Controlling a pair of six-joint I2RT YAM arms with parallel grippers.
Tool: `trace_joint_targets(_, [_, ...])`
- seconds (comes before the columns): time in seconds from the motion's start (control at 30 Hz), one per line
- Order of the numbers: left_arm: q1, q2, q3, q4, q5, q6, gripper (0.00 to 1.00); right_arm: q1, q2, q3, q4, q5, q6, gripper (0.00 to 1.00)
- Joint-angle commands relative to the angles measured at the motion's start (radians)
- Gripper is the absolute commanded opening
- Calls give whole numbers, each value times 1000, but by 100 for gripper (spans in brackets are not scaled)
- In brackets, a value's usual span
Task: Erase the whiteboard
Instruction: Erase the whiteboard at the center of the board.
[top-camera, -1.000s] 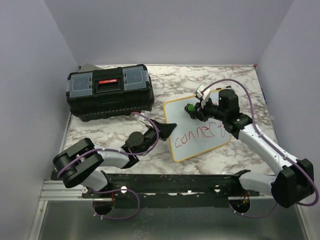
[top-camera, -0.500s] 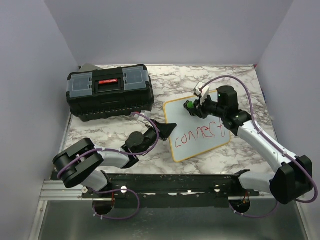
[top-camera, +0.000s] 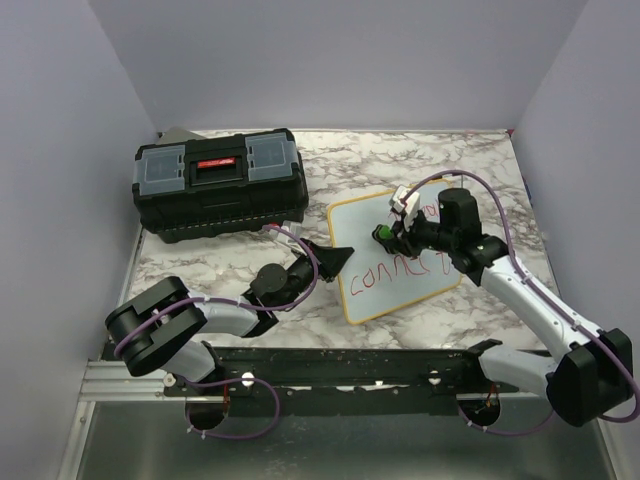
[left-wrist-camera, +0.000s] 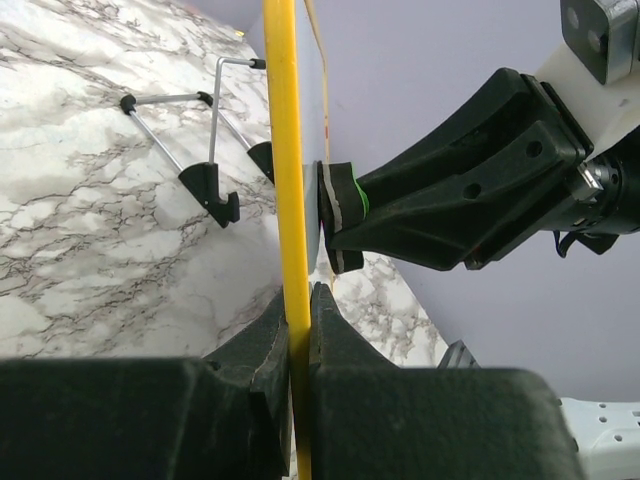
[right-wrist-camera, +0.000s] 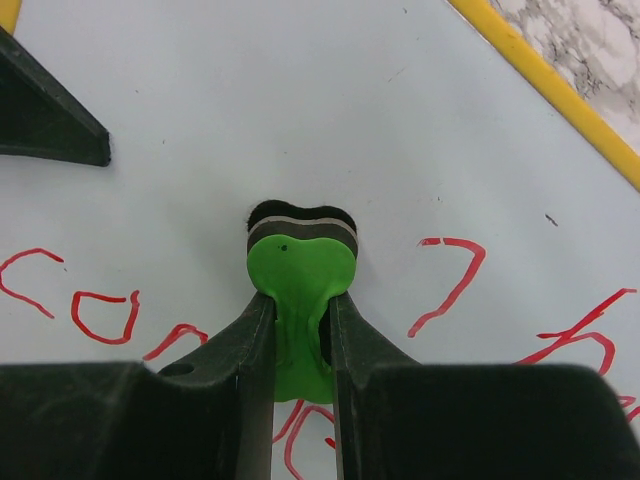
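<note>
On the marble table (top-camera: 340, 160), right of centre: the whiteboard (top-camera: 355, 222), set askew, with its near-left corner turned toward the arms. Pinched at the left edge by the left gripper (top-camera: 338, 258), jaws closed hard on the yellow frame (left-wrist-camera: 283, 150), one finger on each face of the rim, nothing else between them. Seen edge-on from the left wrist, with thin wire legs and black feet (left-wrist-camera: 210, 190) on the table side of the board; whether touching the marble, cannot tell. On the white face, in the upper middle, a green eraser (top-camera: 381, 236), gripped by the right gripper (top-camera: 388, 238), jaws clamped on its narrow green handle, one on either side. Dark felt of the eraser pressed flat against the board, no gap showing from either wrist view. Just below the eraser and to both sides of it, red writing (right-wrist-camera: 450, 280), reading "connect" from above, unsmudged where visible. From the right wrist, the tip of a left finger partway along the left edge of the board, well apart from the eraser. Both grippers thus on the board at once: left on the rim, right over the face through the eraser. At the back left of the table, apart from the board, a black toolbox (top-camera: 220, 185) with grey lid compartments and a red latch.
</note>
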Motion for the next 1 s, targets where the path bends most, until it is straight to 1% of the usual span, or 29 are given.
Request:
trace_joint_targets(0.0, [-22, -9, -7, 12, 100, 76, 0, -3, 51, 30, 77, 71, 82, 1])
trace_joint_targets(0.17, [-22, -21, -10, 0, 98, 82, 0, -3, 111, 112, 137, 177, 127, 1])
trace_joint_targets(0.33, [-22, -31, -12, -3, 96, 87, 0, -2, 148, 146, 119, 254, 133, 1])
trace_joint_targets(0.5, [-22, -39, -21, -3, 93, 92, 0, -2, 112, 95, 43, 202, 81, 1])
trace_joint_targets(0.63, [-21, -37, -22, 2, 95, 93, 0, -3, 65, 52, -55, 70, -12, 1])
trace_joint_targets(0.77, [-22, -31, -19, 10, 96, 93, 0, -2, 38, 17, -116, -42, -59, 1])
trace_joint_targets(0.9, [-22, -26, -16, 11, 97, 91, 0, -1, 33, 3, -111, -64, -52, 1])
trace_joint_targets(0.97, [-22, -26, -16, 10, 98, 90, 0, 0, 35, 5, -79, -22, -22, 1])
